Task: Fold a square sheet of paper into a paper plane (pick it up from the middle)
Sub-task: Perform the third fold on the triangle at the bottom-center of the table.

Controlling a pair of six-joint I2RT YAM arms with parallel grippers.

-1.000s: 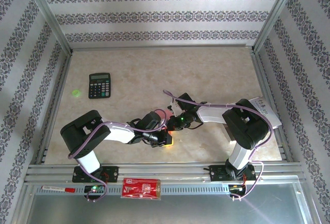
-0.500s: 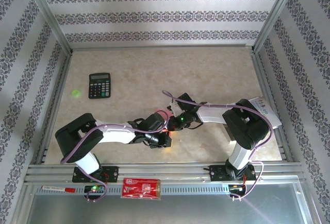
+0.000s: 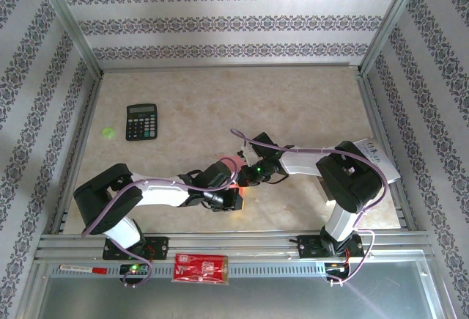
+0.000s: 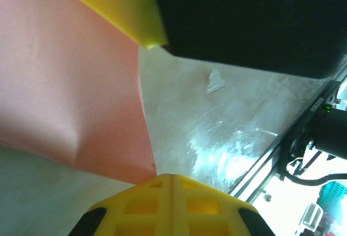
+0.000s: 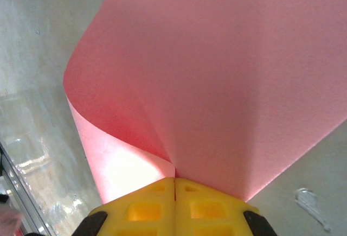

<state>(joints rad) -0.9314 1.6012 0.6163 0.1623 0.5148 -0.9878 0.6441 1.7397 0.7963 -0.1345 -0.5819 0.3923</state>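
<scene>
Right hand (image 5: pixel 174 184) clamped on square sheet of paper (image 5: pixel 217 84), sheet curled above tabletop (image 3: pixel 308 99), front-centre. Left hand (image 4: pixel 172 177) closed, tips at sheet's edge (grip there unclear). Left arm just moved slightly sideways, hands barely shifted: looks like early crease, folding barely begun.

Both arms, elbows bent, reach inward so that their wrists meet nose to nose. Left gripper (image 4: pixel 172 177): jaws pressed flat together, no gap; a yellow finger (image 4: pixel 116 5) of the right gripper lies just ahead of them. Right gripper (image 5: pixel 174 180): jaws likewise closed, pinching the square sheet of paper (image 5: pixel 217 73), which fans out ahead of the tips.
</scene>
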